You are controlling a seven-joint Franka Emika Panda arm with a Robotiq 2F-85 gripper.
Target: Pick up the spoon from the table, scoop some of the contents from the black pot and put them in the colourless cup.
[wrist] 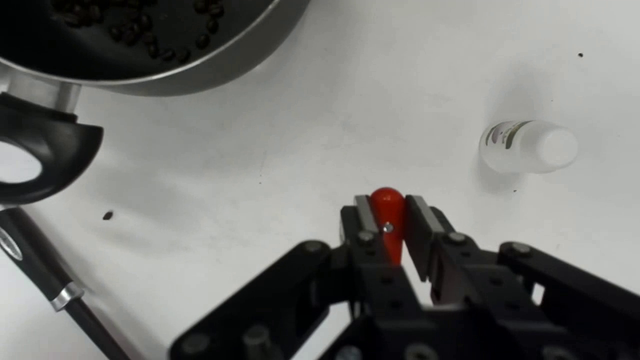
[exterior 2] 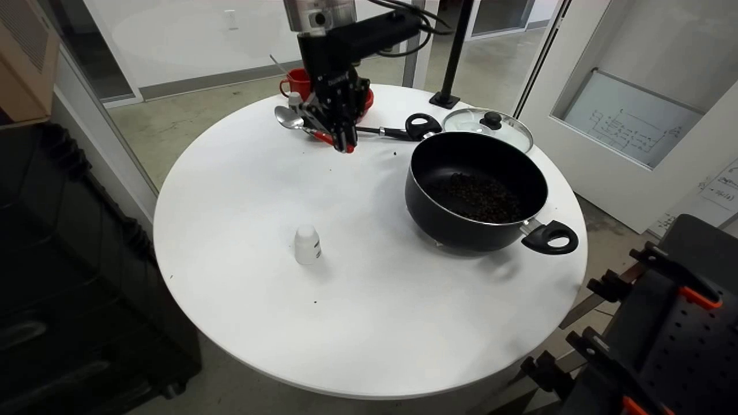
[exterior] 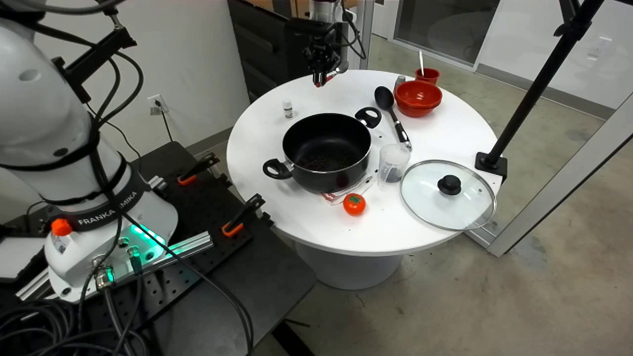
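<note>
My gripper (exterior 2: 345, 144) is shut on the red handle of a metal spoon (exterior 2: 287, 117), above the round white table (exterior 2: 230, 288). In the wrist view the handle's rounded end (wrist: 388, 200) pokes out between the fingertips; the spoon's head is out of that view. A black-headed spoon (exterior: 384, 99) lies on the table beside the red bowls. The black pot (exterior 2: 455, 230) holds dark beans (exterior 2: 481, 199) and stands apart from my gripper. Close by the pot, the colourless cup (exterior: 394, 160) has something dark at its bottom; in the wrist view it is out of view.
A small white bottle (wrist: 530, 145) stands near the pot. Stacked red bowls (exterior: 418, 96) and a red cup (exterior: 428, 75) are at the table's edge. The glass lid (exterior: 425, 198) lies by a black pole (exterior: 534, 89). A tomato-like object (exterior: 354, 203) sits before the pot.
</note>
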